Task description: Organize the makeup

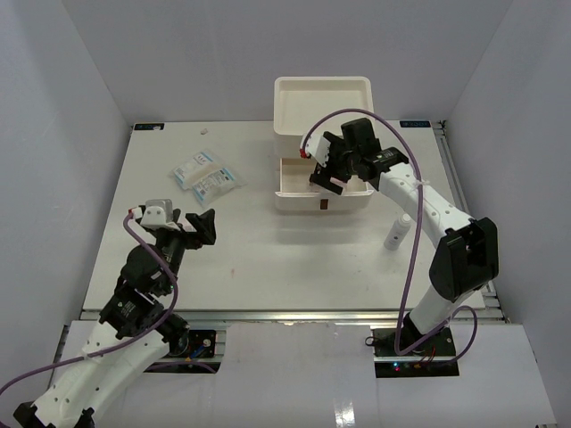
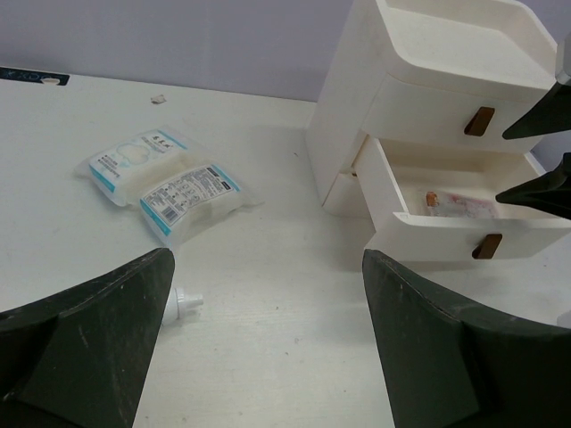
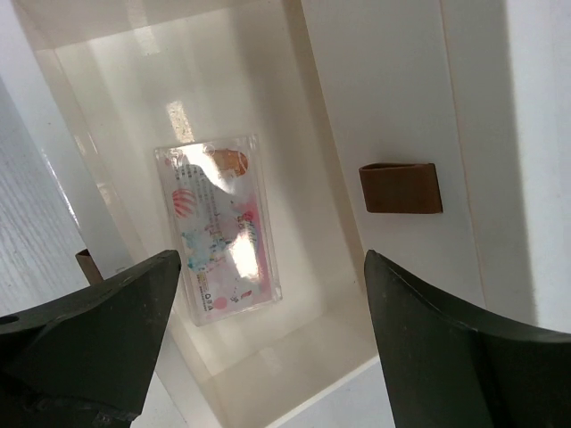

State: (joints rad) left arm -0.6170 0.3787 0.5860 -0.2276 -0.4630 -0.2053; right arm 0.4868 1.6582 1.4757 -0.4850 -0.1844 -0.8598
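Overhead, my right end effector (image 1: 328, 174) and its wrist cover most of the open drawer (image 1: 290, 180) of the white drawer box (image 1: 321, 100). I only get the drawer's contents through the wrist camera. There a clear case (image 3: 221, 234) with a pink-printed label lies flat on the drawer floor. Glare washes out its upper part and the print is too small to read. My right fingers stand spread wide above it, released, with nothing between them. A brown handle (image 3: 401, 188) shows on the box front beside the drawer.

My left end effector (image 2: 268, 267) hovers over the left of the table (image 1: 294, 259), also released and empty. Its dark fingers fill the bottom corners of that wrist view. A small white tip (image 2: 185, 303) peeks out beside one of them, with the rest hidden, so I cannot tell what it is.

Two clear packets (image 2: 165, 178) with white-blue contents lie touching at the rear left, well apart from the box. A white tube (image 1: 398, 232) sits on the table to the right of the box, near my right forearm. I cannot tell whether it is upright or lying down. A white scrap (image 1: 205, 131) near the back edge is too small to identify.
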